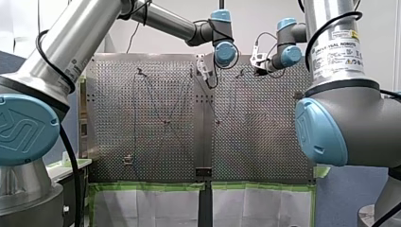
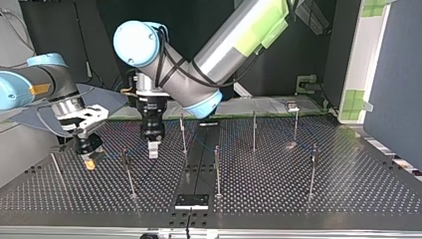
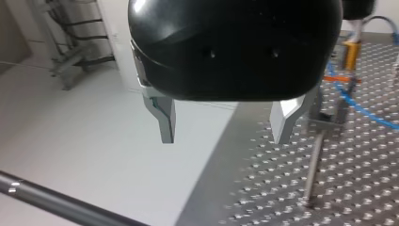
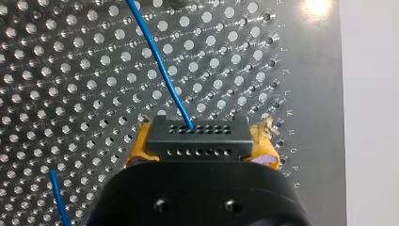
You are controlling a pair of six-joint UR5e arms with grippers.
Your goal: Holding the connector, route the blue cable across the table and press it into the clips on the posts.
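In the right wrist view my right gripper [image 4: 201, 149] is shut on a black connector [image 4: 197, 133], gripped between yellow pads [image 4: 137, 151]. A thin blue cable [image 4: 155, 56] leaves the connector and runs ahead over the perforated table. In the top view my right gripper [image 2: 89, 160] hangs low at the left. My left gripper [image 2: 154, 149] hangs beside it, nearer the middle. The left wrist view shows my left gripper [image 3: 226, 128] open, its metal fingers [image 3: 165, 117] holding nothing. Beside it runs the blue cable [image 3: 364, 109], past a post [image 3: 313, 167].
Several thin upright posts stand on the table, among them a post [image 2: 183, 133] near my left gripper, a middle post [image 2: 217, 170] and one at the right [image 2: 312, 172]. A small black plate [image 2: 192, 200] lies at the near edge. The table's edge [image 3: 207, 165] lies under my left gripper.
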